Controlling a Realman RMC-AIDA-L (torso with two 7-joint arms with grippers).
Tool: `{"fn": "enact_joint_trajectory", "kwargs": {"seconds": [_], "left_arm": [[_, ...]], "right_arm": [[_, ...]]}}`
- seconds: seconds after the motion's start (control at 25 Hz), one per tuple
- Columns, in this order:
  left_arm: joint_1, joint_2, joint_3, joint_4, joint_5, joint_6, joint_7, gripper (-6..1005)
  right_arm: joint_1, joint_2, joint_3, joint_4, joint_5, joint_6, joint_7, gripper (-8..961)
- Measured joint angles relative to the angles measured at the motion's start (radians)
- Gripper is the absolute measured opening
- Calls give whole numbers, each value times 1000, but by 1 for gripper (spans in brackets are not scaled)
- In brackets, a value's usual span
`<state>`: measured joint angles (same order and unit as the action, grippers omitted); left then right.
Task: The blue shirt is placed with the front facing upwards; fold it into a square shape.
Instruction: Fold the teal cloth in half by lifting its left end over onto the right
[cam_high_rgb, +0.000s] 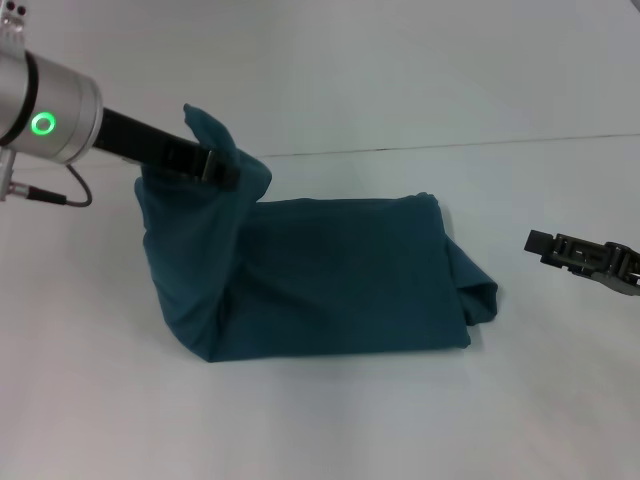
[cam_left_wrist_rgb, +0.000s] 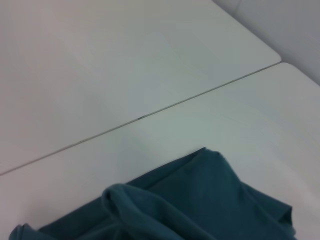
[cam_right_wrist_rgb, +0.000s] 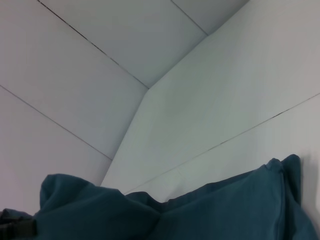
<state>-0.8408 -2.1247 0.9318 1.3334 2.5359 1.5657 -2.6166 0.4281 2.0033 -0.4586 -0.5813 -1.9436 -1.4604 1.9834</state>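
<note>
Lifting soft, rumpled blue shirt (cam_high_rgb: 330, 280) corner, our left gripper (cam_high_rgb: 222, 168) clamps cloth; right gripper (cam_high_rgb: 545, 245) aside, fingers apart.

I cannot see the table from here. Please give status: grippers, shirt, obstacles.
Left gripper shut on the blue shirt, left edge lifted. Right gripper off to the shirt's right, apart from it. Shirt partly folded, plain side showing. Nothing in the way.

Even, soft overhead light; white table (cam_high_rgb: 420, 80) bright, no glare. Faint shadow under the blue shirt (cam_high_rgb: 340, 280) near edge. Wrist views slightly soft; head view sharp.
</note>
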Motion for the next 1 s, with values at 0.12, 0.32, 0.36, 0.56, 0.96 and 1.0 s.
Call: {"fn": "enact_joint_trajectory", "kwargs": {"seconds": [0.12,0.32,0.36,0.56,0.96,1.0], "left_arm": [[-19,-1,0,2,-4,7,-1,124],[-41,-31,7,-8,3,-14,-12,126],[-43,-35,15,-11,4,-26,-20,126],[-52,-34,100,-65,4,-127,-102,128],[-75,-40,186,-175,-3,-213,-120,132],[-77,-41,193,-179,-5,-219,-121,133]], "right_arm": [[1,0,1,0,0,0,0,668],[1,0,2,0,0,1,0,669],[1,0,2,0,0,1,1,669],[4,0,-2,0,0,2,2,671],[0,2,-3,2,0,13,1,669],[0,2,-4,5,0,17,1,669]]}}
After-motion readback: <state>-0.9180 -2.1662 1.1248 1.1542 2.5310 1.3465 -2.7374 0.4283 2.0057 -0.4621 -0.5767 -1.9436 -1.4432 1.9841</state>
